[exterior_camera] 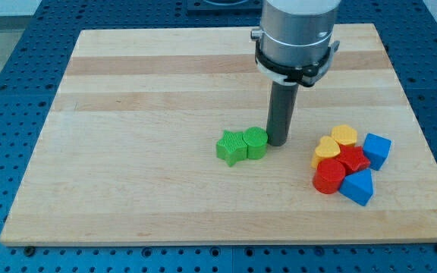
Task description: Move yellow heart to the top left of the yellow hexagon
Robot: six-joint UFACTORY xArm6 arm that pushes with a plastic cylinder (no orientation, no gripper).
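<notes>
The yellow heart (326,149) lies at the left of a tight cluster of blocks on the board's right side. The yellow hexagon (345,135) touches it at the upper right. My tip (276,143) stands left of the cluster, about a block's width from the heart. It is right next to a green round block (256,142); I cannot tell whether they touch.
A green star (231,147) touches the green round block's left side. The cluster also holds a blue cube (377,149), a red star-like block (353,159), a red cylinder (328,178) and a blue triangular block (357,186). The wooden board (127,114) carries them all.
</notes>
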